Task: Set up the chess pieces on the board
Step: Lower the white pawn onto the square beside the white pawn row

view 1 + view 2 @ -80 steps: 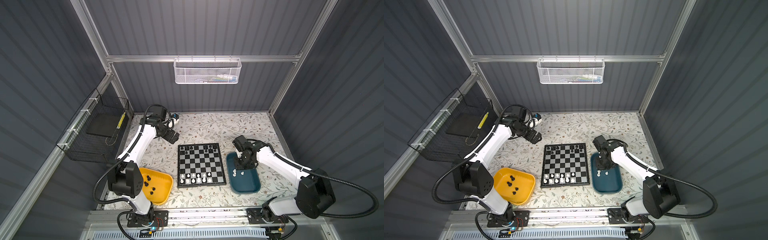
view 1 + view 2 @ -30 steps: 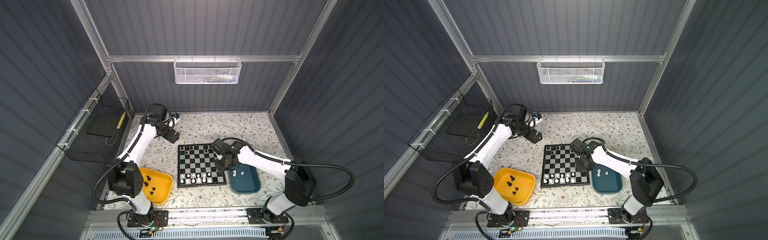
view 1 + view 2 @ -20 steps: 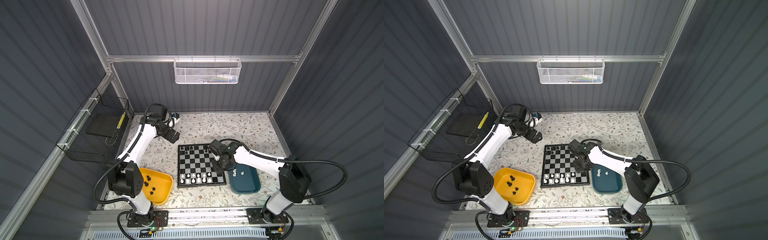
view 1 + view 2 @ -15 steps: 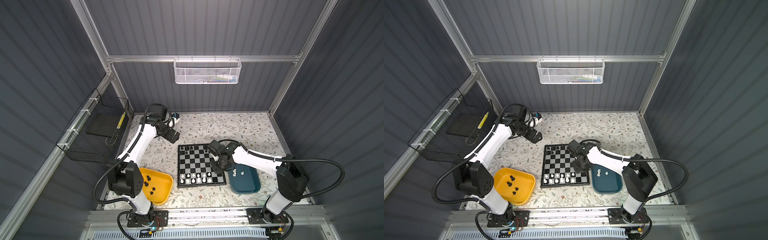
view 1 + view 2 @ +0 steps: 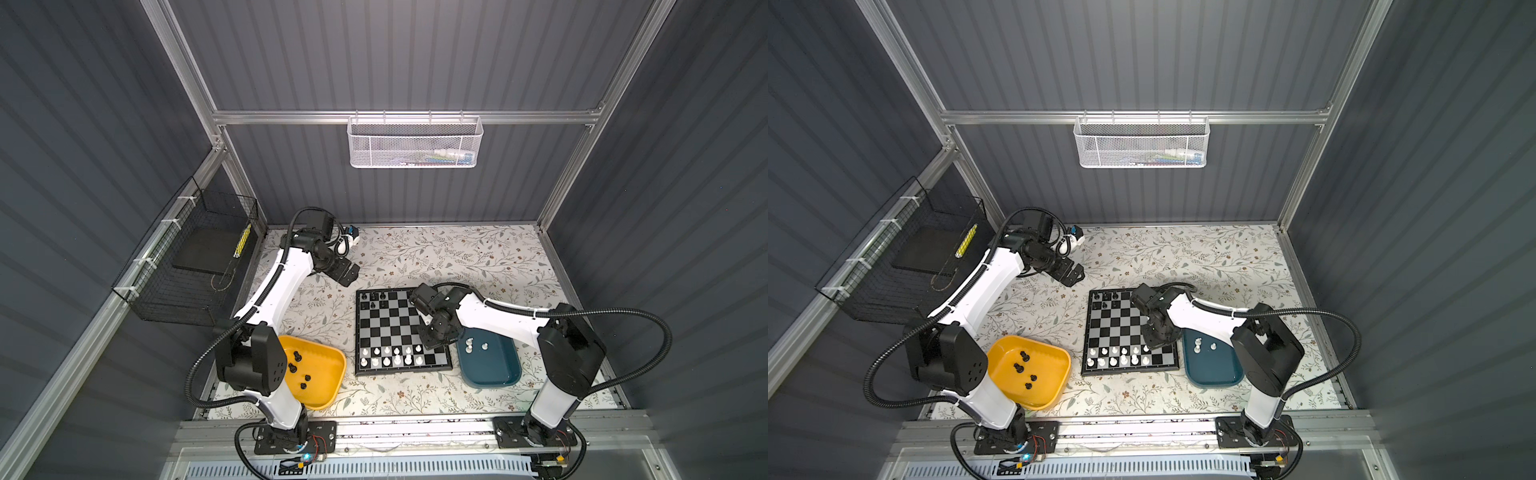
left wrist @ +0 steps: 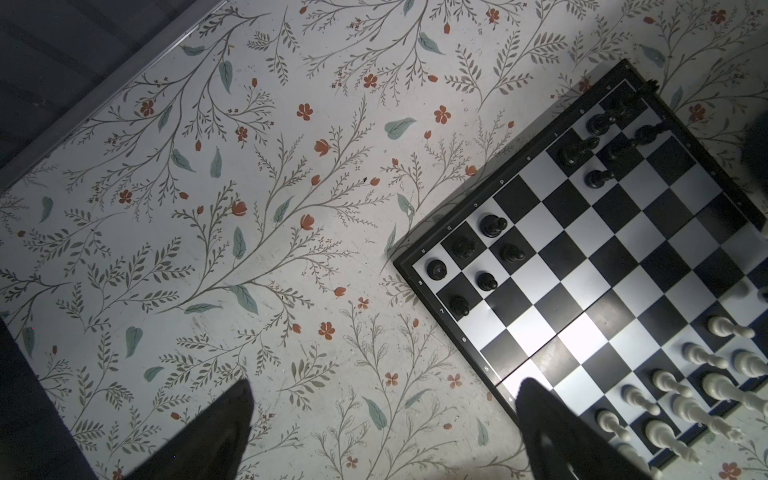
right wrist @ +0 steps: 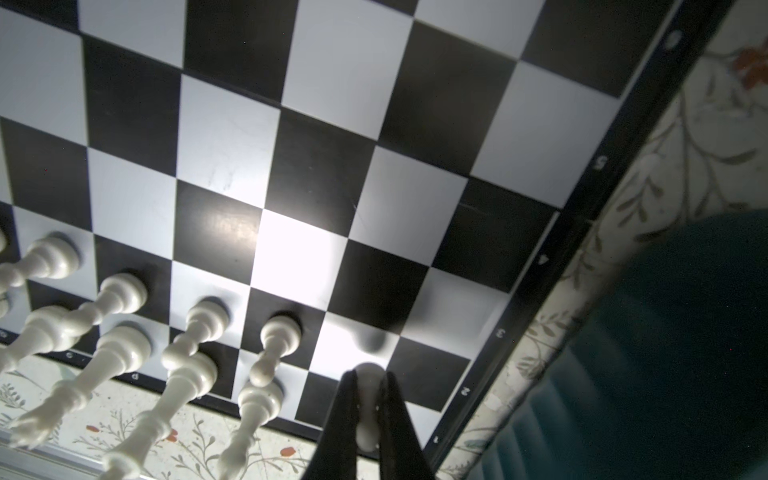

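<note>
The board point(image 5: 395, 324) lies mid-table, seen in both top views point(image 5: 1125, 324). Several white chess pieces point(image 5: 390, 357) stand in its two near rows, and several black ones point(image 5: 372, 300) at its far left corner. My right gripper point(image 7: 369, 376) is shut on a small white piece point(image 7: 368, 409), held just above a light square in the near right part of the board point(image 7: 361, 336), beside the white row. In a top view this gripper point(image 5: 428, 341) is over the board's right edge. My left gripper point(image 6: 384, 388) hangs open and empty over the tablecloth beyond the board's far left corner point(image 5: 347, 276).
A yellow tray point(image 5: 326, 388) with several black pieces point(image 5: 297, 361) sits near left of the board. A teal tray point(image 5: 496, 370) holding three white pieces point(image 5: 469, 344) sits at its right, close under my right arm. A wire basket point(image 5: 187, 266) hangs on the left wall.
My right gripper has come from the teal tray to the board's near right part with the white piece, creeping a little further left over the last second. The left arm has stayed still.
</note>
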Robot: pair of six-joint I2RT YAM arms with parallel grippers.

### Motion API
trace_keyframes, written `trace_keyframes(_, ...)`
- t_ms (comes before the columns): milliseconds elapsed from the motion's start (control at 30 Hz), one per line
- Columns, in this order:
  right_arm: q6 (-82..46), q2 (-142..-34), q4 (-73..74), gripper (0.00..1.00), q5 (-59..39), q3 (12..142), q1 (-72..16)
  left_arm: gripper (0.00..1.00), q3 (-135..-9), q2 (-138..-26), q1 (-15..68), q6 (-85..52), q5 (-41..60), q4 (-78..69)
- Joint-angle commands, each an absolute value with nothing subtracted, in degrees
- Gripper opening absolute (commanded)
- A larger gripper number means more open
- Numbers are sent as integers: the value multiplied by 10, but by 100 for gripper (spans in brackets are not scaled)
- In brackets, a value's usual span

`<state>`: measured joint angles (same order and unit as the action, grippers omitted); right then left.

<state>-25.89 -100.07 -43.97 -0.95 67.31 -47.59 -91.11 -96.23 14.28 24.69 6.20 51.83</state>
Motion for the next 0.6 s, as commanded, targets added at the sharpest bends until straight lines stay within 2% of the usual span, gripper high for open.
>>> trace_keyframes(0, -256, -1010, -440, 10, -18, 681, -480, 99, -908, -951, 147, 246, 69, 529)
trace_keyframes(567, -256, -1023, -435, 12, -19, 679, -482, 100, -908, -954, 147, 245, 69, 530)
